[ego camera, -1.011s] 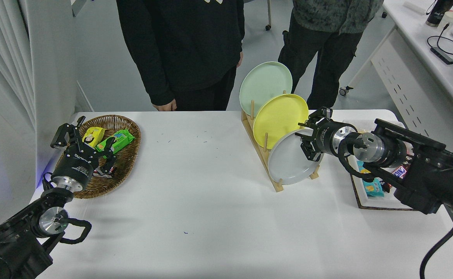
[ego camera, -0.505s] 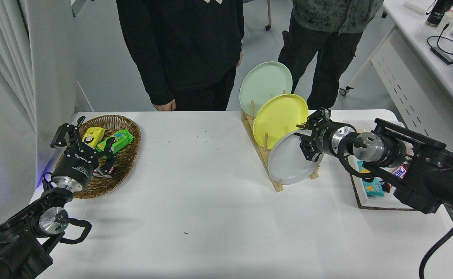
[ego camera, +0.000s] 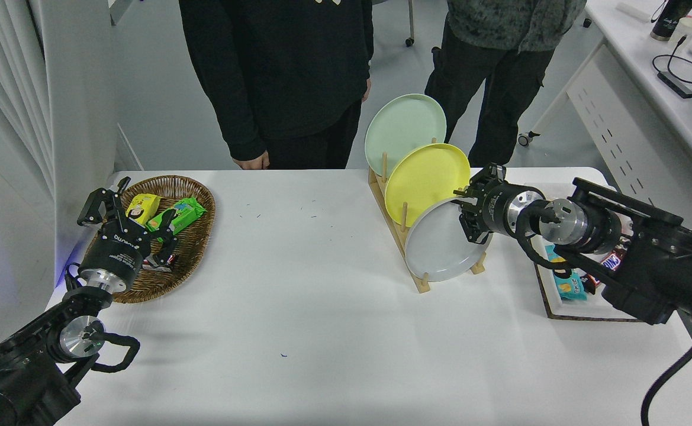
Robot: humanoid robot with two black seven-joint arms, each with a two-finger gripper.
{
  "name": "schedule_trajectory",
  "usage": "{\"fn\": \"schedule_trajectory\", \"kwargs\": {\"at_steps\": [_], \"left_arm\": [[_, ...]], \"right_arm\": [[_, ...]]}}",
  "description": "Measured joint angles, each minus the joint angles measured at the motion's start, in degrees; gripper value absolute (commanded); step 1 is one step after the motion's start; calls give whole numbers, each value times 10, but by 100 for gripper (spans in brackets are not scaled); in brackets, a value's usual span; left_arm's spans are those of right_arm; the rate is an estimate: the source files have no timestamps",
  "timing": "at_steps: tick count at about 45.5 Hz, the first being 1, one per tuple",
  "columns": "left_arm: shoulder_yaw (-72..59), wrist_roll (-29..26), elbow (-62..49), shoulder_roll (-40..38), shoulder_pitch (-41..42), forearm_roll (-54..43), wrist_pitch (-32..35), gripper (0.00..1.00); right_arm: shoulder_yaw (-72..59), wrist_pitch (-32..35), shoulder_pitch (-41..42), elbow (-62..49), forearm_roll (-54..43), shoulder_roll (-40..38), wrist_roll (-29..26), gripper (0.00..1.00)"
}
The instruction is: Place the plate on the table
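Right gripper [ego camera: 469, 220] at the upper right rim of the light-grey plate [ego camera: 437, 248], fingers clamped on that rim; plate stands tilted in the front slot of the wooden plate rack [ego camera: 408, 248] on the white desk [ego camera: 322, 331], just in front of the yellow plate [ego camera: 422, 180], with the pale green plate [ego camera: 402, 130] behind that. Left gripper [ego camera: 122, 214] parked at lower left over the wicker basket [ego camera: 195, 260] of snacks, fingers apart. Two people stand at the desk's far side.

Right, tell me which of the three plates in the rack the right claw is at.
The grey plate, frontmost and lowest; the right claw is at its upper right rim.
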Motion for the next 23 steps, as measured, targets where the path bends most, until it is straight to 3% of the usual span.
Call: {"fn": "schedule_trajectory", "kwargs": {"at_steps": [11,23], "left_arm": [[0,0,0,0,0,0,0,98],[0,0,0,0,0,0,0,98]], "right_arm": [[0,-8,7,14,6,-13,-5,12],[0,-14,14,29,14,-27,-7,2]]}}
